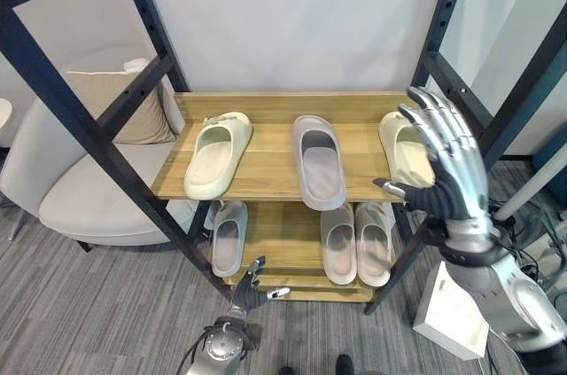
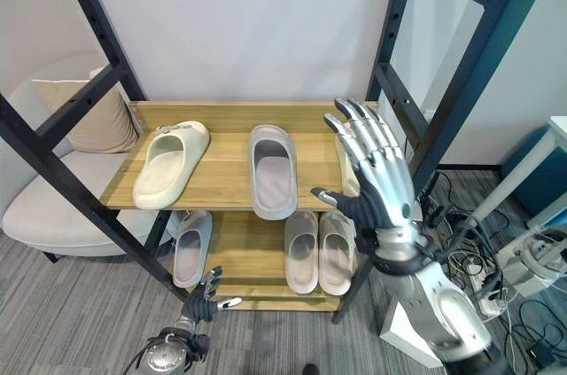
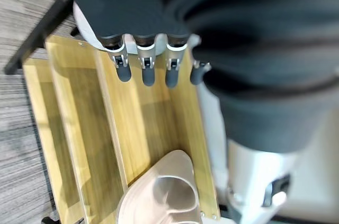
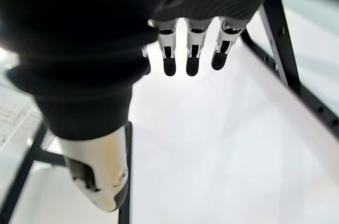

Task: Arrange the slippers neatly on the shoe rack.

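Slippers stand on two shelves of the shoe rack (image 1: 266,171). Nearest me, my left hand (image 1: 251,286) hangs low by the floor, fingers loosely spread and empty. On the lower shelf lie a single grey slipper (image 1: 229,236) and a pale pair (image 1: 356,242). My right hand (image 1: 447,162) is raised with fingers straight, holding nothing, before what seems a cream slipper (image 1: 397,149). Farther back, the top shelf holds a grey slipper (image 1: 319,160) and another cream slipper (image 1: 218,152).

Matt foam slippers on smooth wood

The shoe rack's light wooden shelves (image 1: 266,167) look smooth, grained and satin in a matt black metal frame (image 1: 84,122); pale cream (image 1: 217,155) and grey (image 1: 319,162) moulded slippers look matt, rubbery; the grey carpet floor (image 1: 97,304) is rough.
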